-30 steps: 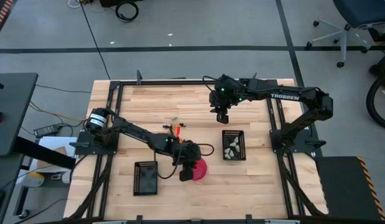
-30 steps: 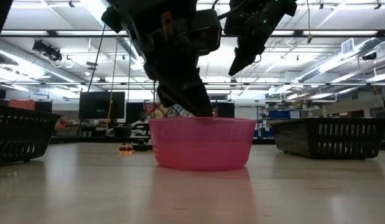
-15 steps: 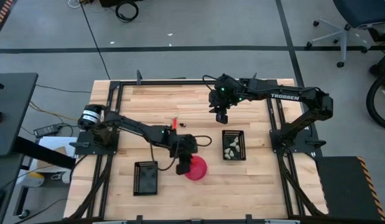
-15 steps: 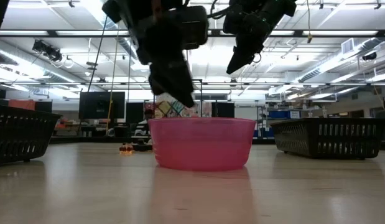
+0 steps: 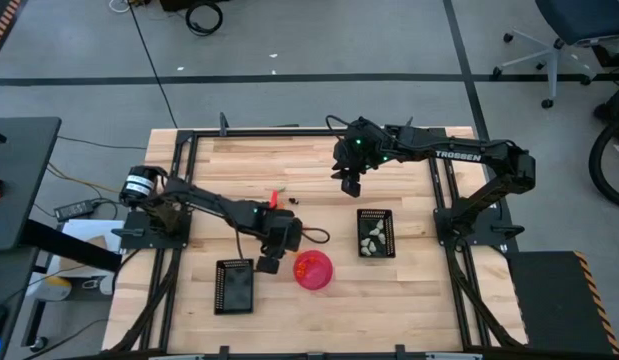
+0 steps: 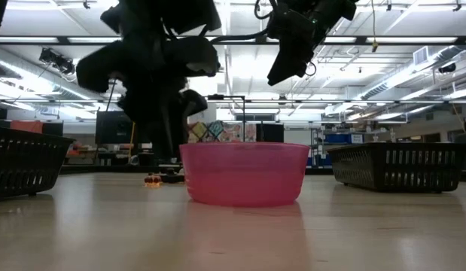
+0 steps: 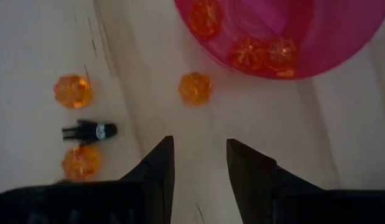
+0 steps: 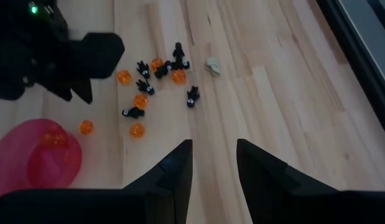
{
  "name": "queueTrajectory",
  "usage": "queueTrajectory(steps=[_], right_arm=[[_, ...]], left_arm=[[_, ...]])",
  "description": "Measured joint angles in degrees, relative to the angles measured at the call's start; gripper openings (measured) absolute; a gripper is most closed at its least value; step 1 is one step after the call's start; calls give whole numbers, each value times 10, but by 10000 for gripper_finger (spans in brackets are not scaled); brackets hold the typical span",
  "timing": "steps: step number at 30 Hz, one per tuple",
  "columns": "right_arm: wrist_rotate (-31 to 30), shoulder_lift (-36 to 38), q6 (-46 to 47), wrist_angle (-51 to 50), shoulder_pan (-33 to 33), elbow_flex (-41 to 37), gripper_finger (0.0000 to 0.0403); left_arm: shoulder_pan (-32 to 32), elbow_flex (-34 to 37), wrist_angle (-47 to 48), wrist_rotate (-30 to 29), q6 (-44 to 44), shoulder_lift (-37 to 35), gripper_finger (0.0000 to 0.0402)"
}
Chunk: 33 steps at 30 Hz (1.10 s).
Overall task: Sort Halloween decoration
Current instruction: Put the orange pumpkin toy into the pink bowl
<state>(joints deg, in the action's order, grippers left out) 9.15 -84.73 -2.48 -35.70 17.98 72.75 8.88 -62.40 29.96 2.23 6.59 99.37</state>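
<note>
Now left gripper (image 5: 268,264) is hovering with fingers apart and empty, just beside the pink bowl (image 5: 313,270), between it and the black tray (image 5: 234,285) near the table's (image 5: 409,310) front edge. Orange pieces (image 7: 195,88) and a black piece (image 7: 89,131) are lying on the wood beside the bowl, more orange ones inside it. Right gripper (image 5: 349,183) is hanging open above mid-table toward the back, over scattered decorations (image 8: 156,78); pale pieces are sitting in the right tray (image 5: 375,232).

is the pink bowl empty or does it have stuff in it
Not empty: the left wrist view shows three orange pieces inside the pink bowl; the rest of its inside is out of frame.
</note>
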Motion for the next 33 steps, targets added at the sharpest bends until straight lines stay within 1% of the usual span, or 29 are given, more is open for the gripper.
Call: queueTrajectory(steps=[3,7,10,13,15,17,21,23,33], right_arm=[[-4,0,14,1,0,0,129],[-10,0,27,1,0,0,129],[-11,0,36,1,0,0,129],[-11,0,38,1,0,0,129],[-12,0,39,1,0,0,129],[-12,0,39,1,0,0,129],[-12,0,39,3,-2,0,129],[-14,0,39,2,-2,0,129],[-16,0,38,0,-3,0,129]], left_arm=[[-2,19,-29,-2,4,0,135],[-2,31,-84,4,22,0,170],[-2,33,-100,4,41,2,193],[-5,34,-112,6,59,11,206],[-8,33,-130,12,66,21,207],[-13,34,-127,19,67,27,206],[-21,33,-145,22,69,35,197],[-24,33,-148,34,82,40,195],[-15,33,-165,43,124,57,194]])
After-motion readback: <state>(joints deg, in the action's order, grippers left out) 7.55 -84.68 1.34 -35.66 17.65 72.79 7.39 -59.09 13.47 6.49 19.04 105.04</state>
